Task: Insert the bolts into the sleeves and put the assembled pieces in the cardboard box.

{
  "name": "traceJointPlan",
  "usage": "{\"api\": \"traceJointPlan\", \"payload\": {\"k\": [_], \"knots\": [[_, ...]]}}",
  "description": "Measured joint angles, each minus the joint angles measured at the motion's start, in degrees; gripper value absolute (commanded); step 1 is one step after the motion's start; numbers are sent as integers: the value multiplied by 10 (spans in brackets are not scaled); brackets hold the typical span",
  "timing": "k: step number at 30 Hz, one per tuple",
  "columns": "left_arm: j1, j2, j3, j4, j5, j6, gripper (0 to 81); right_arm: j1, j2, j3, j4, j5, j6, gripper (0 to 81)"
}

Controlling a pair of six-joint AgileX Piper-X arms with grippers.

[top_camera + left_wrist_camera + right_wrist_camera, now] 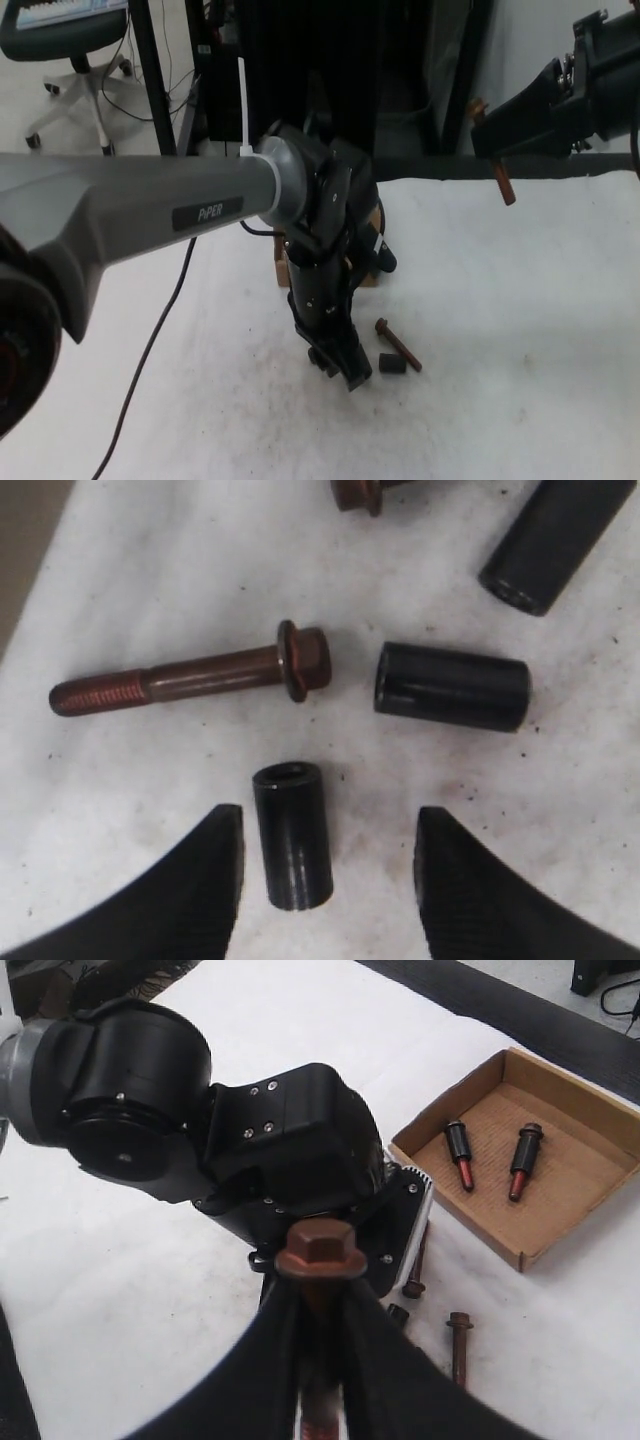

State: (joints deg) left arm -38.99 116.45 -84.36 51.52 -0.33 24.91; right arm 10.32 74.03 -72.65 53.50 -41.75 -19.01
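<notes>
My left gripper (330,818) hangs open just above the white bench, and a short black sleeve (292,835) lies between its fingers (215,880). Just past it lie a rusty bolt (200,675) and a second black sleeve (452,685). In the high view this gripper (350,375) points down beside a sleeve (391,365) and a bolt (398,343). My right gripper (318,1295) is shut on a rusty bolt (318,1250), held high at the bench's far right (503,183). The cardboard box (590,1110) holds two assembled pieces (458,1150) (524,1155).
A third sleeve (555,540) and another bolt head (358,492) lie beyond the left gripper. Two loose bolts (458,1345) (415,1260) rest between the left arm's wrist (250,1150) and the box. A cable (150,350) trails over the bench's left side.
</notes>
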Motion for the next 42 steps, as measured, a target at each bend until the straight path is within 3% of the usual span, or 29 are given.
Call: {"api": "traceJointPlan", "payload": {"k": [18,20,24,26,29,32,38,42], "knots": [[0,25,-7,17,3,0,471,0,0,0,1,0,0,8],[0,25,-7,17,3,0,376,0,0,0,1,0,0,8],[0,25,-7,17,7,8,92,0,0,0,1,0,0,8],[0,25,-7,17,8,12,20,0,0,0,7,0,-2,8],[0,27,-7,13,13,13,29,0,0,0,17,0,-7,8],[0,27,-7,8,13,13,91,0,0,0,23,0,-12,8],[0,27,-7,1,13,14,414,0,0,0,29,0,-18,8],[2,28,-7,-8,13,15,438,0,0,0,29,0,-20,8]]}}
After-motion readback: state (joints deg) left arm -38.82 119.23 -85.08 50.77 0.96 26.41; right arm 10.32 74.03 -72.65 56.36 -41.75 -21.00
